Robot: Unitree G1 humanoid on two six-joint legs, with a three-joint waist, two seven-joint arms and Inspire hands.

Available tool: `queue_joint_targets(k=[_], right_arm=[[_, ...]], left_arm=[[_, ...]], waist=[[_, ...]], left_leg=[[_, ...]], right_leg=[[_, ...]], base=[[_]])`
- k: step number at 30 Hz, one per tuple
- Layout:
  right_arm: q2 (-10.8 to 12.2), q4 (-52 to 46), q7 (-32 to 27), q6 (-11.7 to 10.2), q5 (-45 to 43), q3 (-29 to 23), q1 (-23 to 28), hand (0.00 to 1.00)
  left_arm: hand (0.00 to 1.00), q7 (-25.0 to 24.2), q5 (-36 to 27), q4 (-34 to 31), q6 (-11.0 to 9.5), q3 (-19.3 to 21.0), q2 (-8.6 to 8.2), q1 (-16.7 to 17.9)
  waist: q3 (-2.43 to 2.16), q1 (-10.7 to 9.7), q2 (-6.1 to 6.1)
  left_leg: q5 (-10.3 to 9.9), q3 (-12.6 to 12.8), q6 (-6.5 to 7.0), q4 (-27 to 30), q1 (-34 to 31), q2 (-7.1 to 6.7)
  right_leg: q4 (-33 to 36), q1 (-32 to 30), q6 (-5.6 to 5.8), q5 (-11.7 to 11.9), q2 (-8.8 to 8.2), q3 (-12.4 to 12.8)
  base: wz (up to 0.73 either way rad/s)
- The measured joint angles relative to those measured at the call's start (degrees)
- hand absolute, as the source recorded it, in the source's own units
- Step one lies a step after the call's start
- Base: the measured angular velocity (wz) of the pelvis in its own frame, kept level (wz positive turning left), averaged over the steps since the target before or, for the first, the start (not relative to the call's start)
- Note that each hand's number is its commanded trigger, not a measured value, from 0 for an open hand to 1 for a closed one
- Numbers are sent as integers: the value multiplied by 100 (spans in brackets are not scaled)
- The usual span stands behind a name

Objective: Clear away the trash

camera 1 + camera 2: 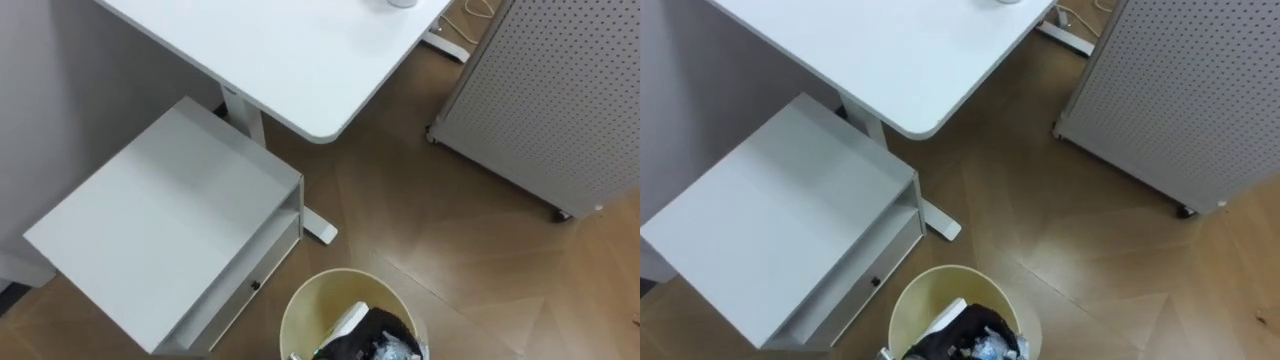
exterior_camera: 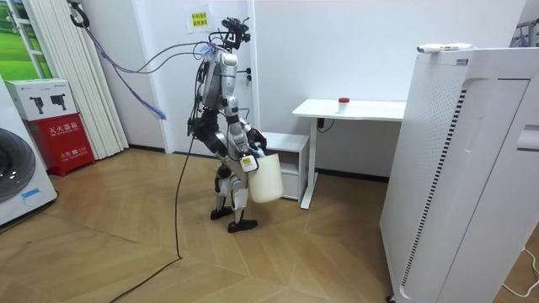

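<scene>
**Bin held before the robot beside desk and cabinet**

In the room view the robot is seen standing on the wood floor [image 2: 126,244], turned toward the room view's right, just short of a low white cabinet [image 1: 170,220] and a white desk [image 1: 300,50]. A cream bin [image 2: 266,178] is carried in front of its body, clear of the floor. The right hand [image 2: 248,160] is seen at the bin's upper edge on the side nearer the camera; whether it is clenched on the rim or merely pressed against it cannot be told.

From the head camera the bin [image 1: 320,295] is seen from above, at the bottom edge. The garbage [image 1: 375,335] lies inside it: some pale crumpled scraps, with the robot's black left gripper over the bin. A perforated white panel [image 1: 550,90] stands to the right, well apart from the desk.
</scene>
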Motion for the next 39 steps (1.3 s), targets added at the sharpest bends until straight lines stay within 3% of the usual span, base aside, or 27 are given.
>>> queue_joint_targets(k=[5, 11, 14, 18, 22, 26, 30, 32, 39], right_arm=[[-26, 18, 0, 0, -37, -49, 2, 100], [-60, 140, 62, 12, -43, -63, -33, 100], [-88, 174, 107, 78, -98, -206, 27, 100], [-180, 171, 146, 94, -101, -218, 65, 100], [-390, 191, 297, 125, -89, -218, 119, 100], [-443, 247, 348, 185, -99, -338, 216, 100], [-467, 208, 429, 246, -87, -585, 379, 100], [-474, 152, 438, 248, -86, -789, 485, 100], [-587, 57, 452, 253, -122, -1192, 749, 100]], left_arm=[[0, -120, 96, -34, 0, -3, 11, 4], [0, -183, 634, -38, 0, -4, 110, -8], [0, -173, 725, -37, 1, 2, 215, 64], [0, -160, 878, -37, 1, 23, 377, 99], [0, -164, 877, -37, 0, 19, 469, 108], [0, -172, 941, -45, -3, 117, 609, 168], [0, -183, 1012, -415, 1, 225, 851, 430], [0, -194, 1012, -619, 1, 283, 883, 523], [0, -354, 1015, -1008, 10, 519, 1120, 824]], waist=[[9, -3, -18], [8, 76, -5], [22, 172, 39], [5, 258, 123], [-4, 279, 164], [-17, 282, 180], [-28, 270, 189], [-36, 270, 193], [-174, 259, 154]], left_leg=[[0, -5, 0, -56, 14, -5], [1, -13, -1, -117, 84, 1], [7, -9, -8, -259, 347, -7], [33, 0, 0, -461, 622, -42], [158, -21, 13, -836, 1022, -123], [193, -39, 15, -1059, 1403, -142], [194, -42, 16, -1216, 1758, -168], [202, -36, 31, -1299, 1886, -193], [209, 112, 44, -1564, 2452, -251]], right_leg=[[-22, 3, 5, -4, 0, -4], [-105, 84, 5, -4, 13, -20], [-208, 328, 14, -9, 15, -26], [-324, 561, 41, -30, 1, -30], [-531, 912, 73, -23, -43, -78], [-724, 1274, 107, -35, -24, -84], [-825, 1605, 170, -80, -29, -80], [-874, 1721, 195, -95, -48, -84], [-909, 2140, 288, -142, -84, 14]], base=[[0], [0], [0], [1], [9], [0], [0], [0], [-7]])
